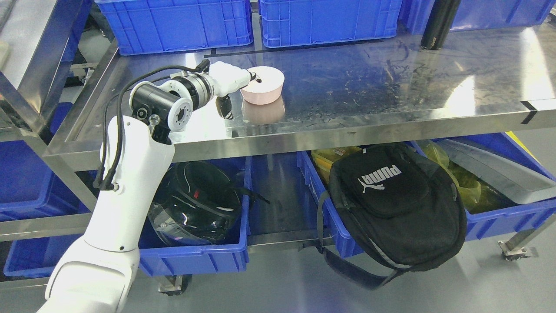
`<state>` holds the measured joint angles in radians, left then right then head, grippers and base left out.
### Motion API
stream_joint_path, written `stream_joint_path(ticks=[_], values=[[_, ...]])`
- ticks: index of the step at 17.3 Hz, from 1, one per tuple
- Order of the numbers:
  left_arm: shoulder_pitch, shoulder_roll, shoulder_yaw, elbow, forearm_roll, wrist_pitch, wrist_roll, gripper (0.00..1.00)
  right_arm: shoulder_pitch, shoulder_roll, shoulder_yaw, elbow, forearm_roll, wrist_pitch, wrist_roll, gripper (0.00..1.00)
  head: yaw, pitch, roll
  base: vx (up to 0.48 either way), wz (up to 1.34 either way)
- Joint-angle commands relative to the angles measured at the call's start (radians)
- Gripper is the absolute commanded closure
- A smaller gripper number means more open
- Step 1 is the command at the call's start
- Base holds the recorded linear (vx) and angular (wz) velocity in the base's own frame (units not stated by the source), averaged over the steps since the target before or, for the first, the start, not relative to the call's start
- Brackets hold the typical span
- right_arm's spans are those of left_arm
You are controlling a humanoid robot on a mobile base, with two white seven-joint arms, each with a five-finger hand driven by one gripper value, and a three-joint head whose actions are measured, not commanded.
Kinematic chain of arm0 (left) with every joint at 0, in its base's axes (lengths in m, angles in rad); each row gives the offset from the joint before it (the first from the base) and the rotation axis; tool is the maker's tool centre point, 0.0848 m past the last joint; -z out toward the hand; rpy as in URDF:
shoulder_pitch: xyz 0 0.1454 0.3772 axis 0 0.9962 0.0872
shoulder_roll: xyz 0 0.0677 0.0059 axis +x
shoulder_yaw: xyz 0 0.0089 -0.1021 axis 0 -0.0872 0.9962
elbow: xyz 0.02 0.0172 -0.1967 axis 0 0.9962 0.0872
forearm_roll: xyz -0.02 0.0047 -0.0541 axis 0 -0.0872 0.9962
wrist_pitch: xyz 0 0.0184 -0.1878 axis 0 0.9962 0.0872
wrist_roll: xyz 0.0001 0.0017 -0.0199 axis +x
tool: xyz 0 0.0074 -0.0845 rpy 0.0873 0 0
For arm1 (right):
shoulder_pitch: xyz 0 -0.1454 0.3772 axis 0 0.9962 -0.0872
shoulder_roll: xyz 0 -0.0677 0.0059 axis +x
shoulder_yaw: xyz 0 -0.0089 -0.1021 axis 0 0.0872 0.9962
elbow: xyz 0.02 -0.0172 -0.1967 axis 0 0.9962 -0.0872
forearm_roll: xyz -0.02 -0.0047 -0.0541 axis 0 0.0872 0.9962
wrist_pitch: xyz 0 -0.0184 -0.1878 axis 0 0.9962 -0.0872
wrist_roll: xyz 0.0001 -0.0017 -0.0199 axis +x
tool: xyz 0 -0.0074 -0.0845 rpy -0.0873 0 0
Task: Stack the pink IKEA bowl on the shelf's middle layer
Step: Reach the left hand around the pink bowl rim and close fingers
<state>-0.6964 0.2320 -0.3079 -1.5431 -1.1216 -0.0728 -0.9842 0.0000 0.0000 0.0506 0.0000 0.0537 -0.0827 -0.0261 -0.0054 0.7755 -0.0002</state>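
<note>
The left hand [232,82] reaches out over the steel shelf [391,87], its white arm coming up from the lower left of the head view. The pink bowl [263,85] sits directly at the fingertip end of the hand, on the side away from the wrist. One dark fingertip [257,80] lies over the near rim of the bowl and dips just inside it, while the thumb hangs down beside the bowl's outer wall on the hand's near side, so the rim lies between them. The hand is mostly open, not closed on the bowl's rim. The bowl looks to be resting on the shelf surface; its pink reflection shows in the metal right beneath it.

Beyond the hand, at the back of the shelf, stand blue crates [256,21]. Far off to the hand's right, near the back edge, a black bottle [438,24] stands upright, well apart from the bowl. Below the hand, on the lower level, a blue bin holds a black helmet [195,204], and further right a black backpack [395,208] hangs over the front of another bin.
</note>
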Motion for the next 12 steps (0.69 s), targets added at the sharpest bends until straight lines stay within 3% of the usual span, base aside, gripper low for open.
stream_joint_path(ticks=[1,4,12], values=[[-0.008,-0.020,-0.013,0.081,-0.043,-0.005,0.027,0.17,0.023,-0.017,0.000,-0.017,0.000,0.000,0.000,0.00,0.0000,0.000,0.000,0.000,0.00],[-0.021,-0.019,-0.016,0.101,-0.052,-0.005,0.027,0.22,0.023,-0.017,0.000,-0.017,0.000,0.000,0.000,0.00,0.0000,0.000,0.000,0.000,0.00],[-0.035,-0.045,-0.028,0.182,-0.056,-0.015,0.041,0.25,0.023,-0.017,0.000,-0.017,0.000,0.000,0.000,0.00,0.0000,0.000,0.000,0.000,0.00]])
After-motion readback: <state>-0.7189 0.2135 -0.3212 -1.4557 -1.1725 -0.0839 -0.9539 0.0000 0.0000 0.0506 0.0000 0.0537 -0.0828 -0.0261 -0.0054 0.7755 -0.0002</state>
